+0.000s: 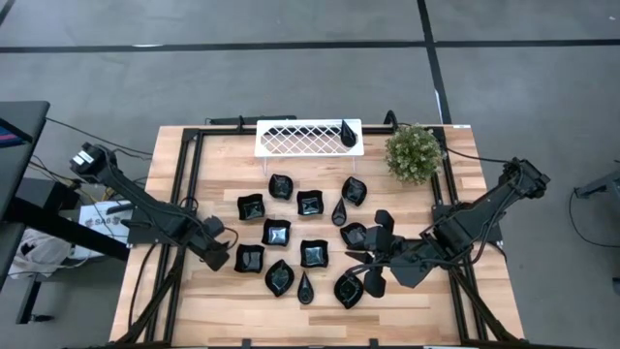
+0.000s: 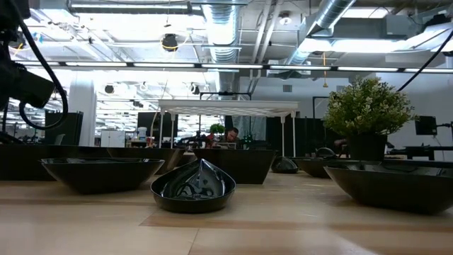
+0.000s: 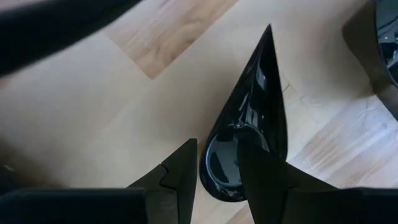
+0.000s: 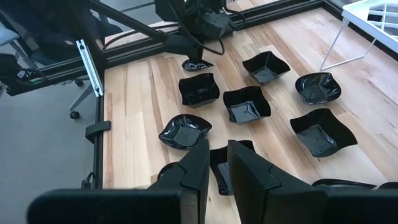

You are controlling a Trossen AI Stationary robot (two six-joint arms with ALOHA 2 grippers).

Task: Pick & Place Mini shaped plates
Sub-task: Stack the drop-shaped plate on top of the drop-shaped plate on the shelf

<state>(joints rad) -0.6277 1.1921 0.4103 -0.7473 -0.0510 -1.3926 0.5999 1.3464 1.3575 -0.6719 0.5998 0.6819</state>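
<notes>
Seen from above, black plates (image 1: 311, 254) are spread over the middle of a wooden table (image 1: 455, 165), one teardrop plate (image 1: 348, 132) resting on a white tray (image 1: 291, 138) at the far edge beside a plant (image 1: 414, 151). The left gripper (image 1: 221, 254) is lowered at the cluster's left edge; the right gripper (image 1: 380, 254) is held over its right side. From table height, a teardrop plate (image 2: 193, 187) is seen nearest, others around it. At the left wrist, a teardrop plate (image 3: 252, 118) is straddled by slightly parted fingers (image 3: 264, 180), one finger inside it. At the right wrist, narrowly spread fingers (image 4: 249, 177) are held above square plates (image 4: 247, 104), gripping nothing.
</notes>
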